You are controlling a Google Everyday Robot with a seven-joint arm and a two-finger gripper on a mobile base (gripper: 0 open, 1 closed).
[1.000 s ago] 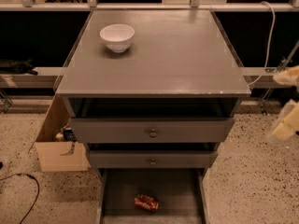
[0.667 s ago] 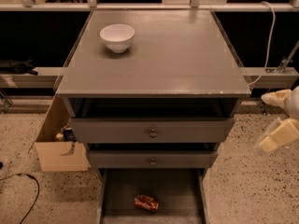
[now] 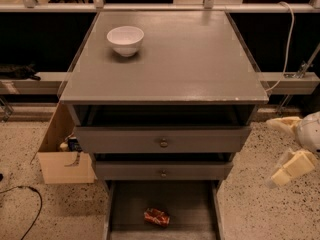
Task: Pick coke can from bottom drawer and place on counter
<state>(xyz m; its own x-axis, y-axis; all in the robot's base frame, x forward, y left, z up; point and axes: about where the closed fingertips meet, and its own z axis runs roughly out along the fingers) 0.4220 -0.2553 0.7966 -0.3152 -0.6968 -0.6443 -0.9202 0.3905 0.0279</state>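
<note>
The coke can (image 3: pixel 156 217), small, red and dented, lies on its side on the dark floor of the open bottom drawer (image 3: pixel 195 204), near its front middle. The counter (image 3: pixel 190 59) is the broad grey top of the cabinet. My gripper (image 3: pixel 273 151) is at the right edge of the view, beside the cabinet at about the height of the two drawer fronts. Its two pale fingers (image 3: pixel 291 167) are spread apart and hold nothing. It is well to the right of the can and higher than it.
A white bowl (image 3: pixel 125 40) stands on the back left of the counter. Two shut grey drawers with round knobs (image 3: pixel 163 143) sit above the open one. A cardboard box (image 3: pixel 60 159) stands on the speckled floor at the left. A white cable (image 3: pixel 287 39) hangs at the back right.
My gripper has moved down and left along the cabinet's right side, coming further into view. The can, the bowl and the drawers have not moved.
</note>
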